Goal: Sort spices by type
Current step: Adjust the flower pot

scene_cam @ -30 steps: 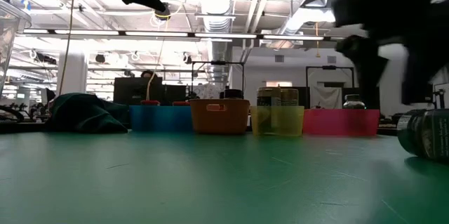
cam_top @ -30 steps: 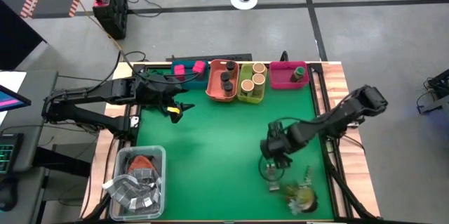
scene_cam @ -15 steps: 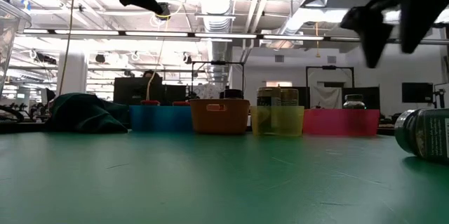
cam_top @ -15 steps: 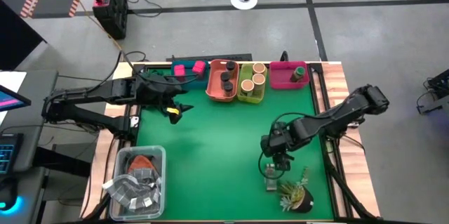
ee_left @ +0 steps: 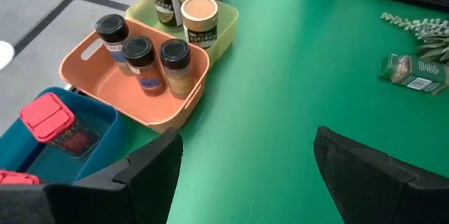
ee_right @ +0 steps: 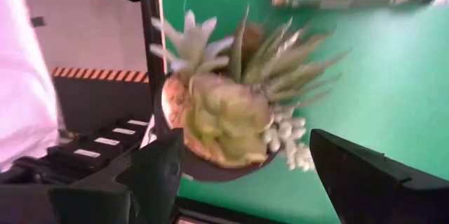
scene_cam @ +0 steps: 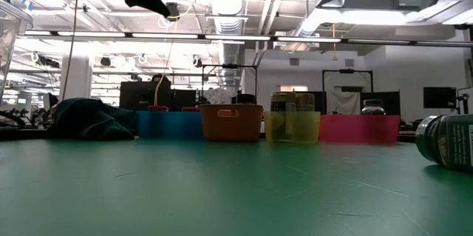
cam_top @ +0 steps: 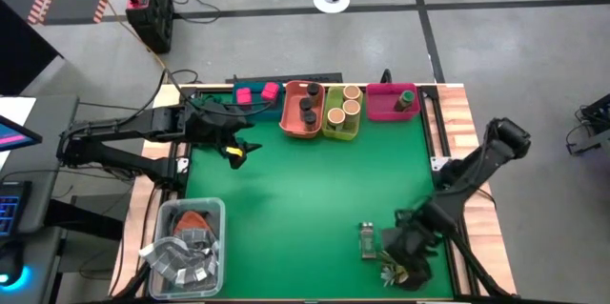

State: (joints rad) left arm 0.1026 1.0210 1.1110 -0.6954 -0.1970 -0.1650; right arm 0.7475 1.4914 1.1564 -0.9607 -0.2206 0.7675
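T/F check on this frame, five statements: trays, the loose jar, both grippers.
1. The orange tray holds three dark-lidded jars. True.
2. The loose jar stands upright on the mat. False: it lies on its side.
3. The right gripper is over the plant sprig. True.
4. The left gripper holds a pink box. False: it is open and holds nothing.
5. The pink tray holds two tan-topped cylinders. False: it holds a green-topped jar.
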